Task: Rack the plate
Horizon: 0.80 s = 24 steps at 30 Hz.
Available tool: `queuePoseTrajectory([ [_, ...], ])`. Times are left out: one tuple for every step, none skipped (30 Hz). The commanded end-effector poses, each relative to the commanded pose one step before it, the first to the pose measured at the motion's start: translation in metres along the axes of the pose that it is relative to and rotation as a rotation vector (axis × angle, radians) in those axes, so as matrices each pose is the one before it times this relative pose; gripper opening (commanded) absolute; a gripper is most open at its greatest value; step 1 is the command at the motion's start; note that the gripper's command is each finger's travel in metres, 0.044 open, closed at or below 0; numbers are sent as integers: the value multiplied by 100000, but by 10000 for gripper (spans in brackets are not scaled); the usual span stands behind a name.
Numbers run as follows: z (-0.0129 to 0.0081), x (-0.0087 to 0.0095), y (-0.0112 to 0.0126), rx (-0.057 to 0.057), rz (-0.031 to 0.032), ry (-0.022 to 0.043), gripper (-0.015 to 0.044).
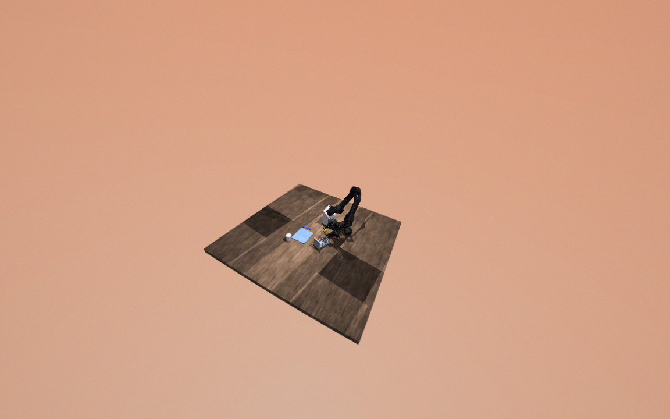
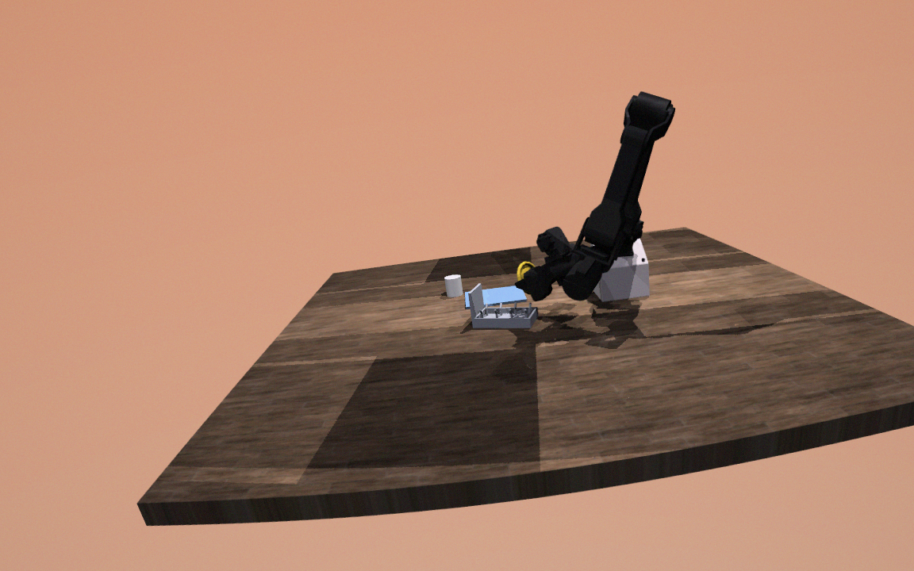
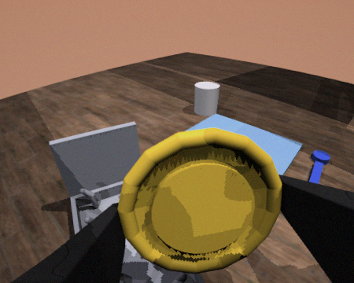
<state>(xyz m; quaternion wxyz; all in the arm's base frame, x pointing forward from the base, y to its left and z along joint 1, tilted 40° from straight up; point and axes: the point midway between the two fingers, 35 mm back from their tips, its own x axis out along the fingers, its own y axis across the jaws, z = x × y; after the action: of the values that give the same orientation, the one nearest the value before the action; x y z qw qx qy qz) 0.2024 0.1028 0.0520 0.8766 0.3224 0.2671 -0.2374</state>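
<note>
A round yellow plate (image 1: 324,230) (image 2: 523,269) (image 3: 202,204) is held roughly upright, with its face toward the wrist camera. My gripper (image 3: 199,198) is shut on the plate, one black finger at each side of its rim. The plate is off the table, near the rack's end that faces the arm. The grey dish rack (image 1: 320,244) (image 2: 505,323) (image 3: 98,157) stands on the table, with a tall panel at its far end and short rails inside. No plate shows in its slots. In the wrist view, the left finger and the plate hide part of the rack.
A light blue board (image 1: 302,235) (image 2: 496,295) (image 3: 240,131) lies beside the rack. A grey-white cup (image 1: 288,237) (image 2: 453,285) (image 3: 206,98) stands beyond it. A blue utensil (image 1: 306,227) (image 3: 315,170) lies at the board's side. The arm's white base (image 2: 627,280) stands behind the gripper.
</note>
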Motion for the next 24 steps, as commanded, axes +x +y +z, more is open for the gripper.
queuePoseTrajectory([
  [-32, -378, 39, -236, 5953, -4841, 0],
  [-15, -134, 86, -28, 1799, -1178, 0],
  [-11, -139, 86, 4, 1804, -1163, 0],
  [-7, -143, 86, 37, 1808, -1148, 0],
  [-3, -148, 86, 69, 1812, -1134, 0],
  [1, -152, 86, 101, 1814, -1120, 0],
  [6, -156, 86, 133, 1816, -1106, 0],
  [10, -159, 86, 165, 1817, -1092, 0],
  [15, -163, 85, 198, 1818, -1078, 0],
  [20, -166, 85, 230, 1817, -1065, 0],
  [25, -169, 85, 262, 1816, -1052, 0],
  [30, -172, 84, 294, 1814, -1039, 0],
  [35, -175, 84, 325, 1812, -1026, 0],
  [40, -178, 84, 357, 1808, -1013, 0],
  [45, -180, 83, 389, 1804, -1001, 0],
  [42, -151, 69, 347, 1495, -822, 0],
  [27, -91, 42, 218, 895, -490, 0],
  [9, -30, 14, 75, 298, -163, 0],
  [0, 0, 0, 0, 0, 0, 0],
  [0, 0, 0, 0, 0, 0, 0],
  [0, 0, 0, 0, 0, 0, 0],
  [0, 0, 0, 0, 0, 0, 0],
  [0, 0, 0, 0, 0, 0, 0],
  [0, 0, 0, 0, 0, 0, 0],
])
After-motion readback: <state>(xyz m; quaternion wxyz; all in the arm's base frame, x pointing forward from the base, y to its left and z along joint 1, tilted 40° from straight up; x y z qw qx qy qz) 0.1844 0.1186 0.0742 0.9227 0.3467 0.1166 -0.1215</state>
